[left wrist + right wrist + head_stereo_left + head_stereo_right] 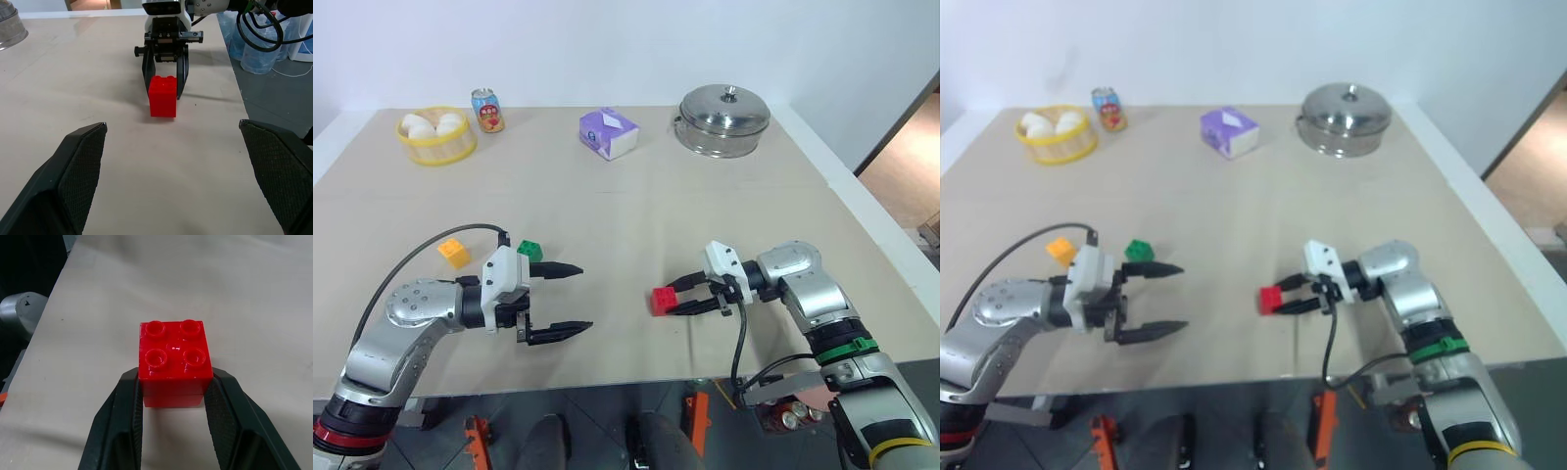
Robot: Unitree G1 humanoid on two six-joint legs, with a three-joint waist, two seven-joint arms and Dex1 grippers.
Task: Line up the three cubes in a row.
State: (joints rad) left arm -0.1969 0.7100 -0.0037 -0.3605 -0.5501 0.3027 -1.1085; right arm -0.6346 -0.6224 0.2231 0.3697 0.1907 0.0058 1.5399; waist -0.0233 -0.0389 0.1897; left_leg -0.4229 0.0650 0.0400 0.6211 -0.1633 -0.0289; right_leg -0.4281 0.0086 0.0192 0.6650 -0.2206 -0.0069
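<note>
My right gripper (677, 301) is shut on the red cube (663, 300), one finger on each side, studs up, low at the tabletop near the front right. The left wrist view faces that same red cube (162, 95) straight on between the black fingers. My left gripper (584, 297) stands open at the front left, pointing right toward the red cube, with nothing between its fingers. The green cube (530, 251) sits just behind its upper finger. The orange-yellow cube (453, 253) lies further left on the table (626, 206).
Along the far side stand a yellow basket (435, 135) of white buns, a soda can (487, 110), a purple tissue box (608, 133) and a lidded steel pot (724, 119). The table's front edge runs close under both grippers.
</note>
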